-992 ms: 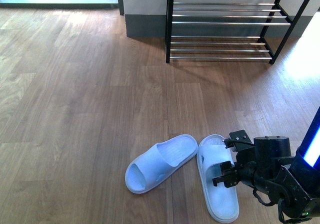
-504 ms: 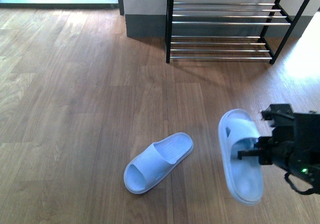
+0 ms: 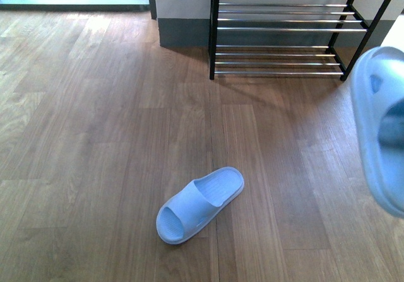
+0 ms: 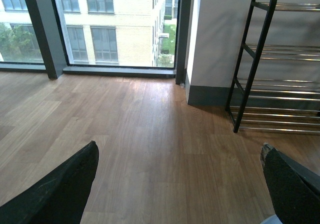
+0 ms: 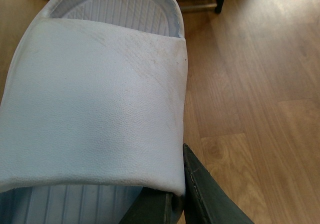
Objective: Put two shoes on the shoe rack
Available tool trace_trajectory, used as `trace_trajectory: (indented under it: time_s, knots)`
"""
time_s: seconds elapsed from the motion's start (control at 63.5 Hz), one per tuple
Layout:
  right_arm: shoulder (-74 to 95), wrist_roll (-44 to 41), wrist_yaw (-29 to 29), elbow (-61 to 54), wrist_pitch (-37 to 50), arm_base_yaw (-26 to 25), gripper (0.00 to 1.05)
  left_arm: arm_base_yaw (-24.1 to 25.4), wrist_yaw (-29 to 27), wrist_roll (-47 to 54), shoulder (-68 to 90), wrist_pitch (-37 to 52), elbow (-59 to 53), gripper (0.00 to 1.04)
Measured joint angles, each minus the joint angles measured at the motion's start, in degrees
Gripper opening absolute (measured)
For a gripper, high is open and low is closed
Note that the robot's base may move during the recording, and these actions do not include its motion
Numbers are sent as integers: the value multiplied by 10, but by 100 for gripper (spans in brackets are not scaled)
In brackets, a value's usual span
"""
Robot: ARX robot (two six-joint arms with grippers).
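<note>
One pale blue slide [image 3: 199, 204] lies on the wooden floor at the centre, toe end toward the near left. The other pale blue slide [image 3: 380, 130] hangs in the air at the right edge of the front view, blurred and close to the camera. My right gripper [image 5: 172, 204] is shut on its side next to the strap [image 5: 95, 108]; one dark finger [image 5: 210, 194] shows outside it. The shoe rack [image 3: 284, 29] stands at the back against the wall, its chrome bars bare. My left gripper [image 4: 180, 184] is open over bare floor, with the rack [image 4: 280, 83] ahead of it.
A grey wall base [image 3: 183, 33] runs left of the rack. A window with dark frames [image 4: 105, 28] fills the far side in the left wrist view. Wooden floor [image 3: 95, 137] stretches across the left half.
My right gripper has lifted the slide off the floor, up and to the right, toward the frame's edge. The other slide shifted slightly and now lies still.
</note>
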Motion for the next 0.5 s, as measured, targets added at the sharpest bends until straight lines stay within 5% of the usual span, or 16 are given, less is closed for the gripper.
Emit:
trace_trajectory:
  time_s: [0.142, 0.504]
  knots:
    - [-146, 13, -21, -37, -58, -10, 1, 0, 0, 0, 0, 0, 0, 95]
    - [-150, 16, -21, -38, -59, -11, 1, 0, -1, 0, 0, 0, 0, 95]
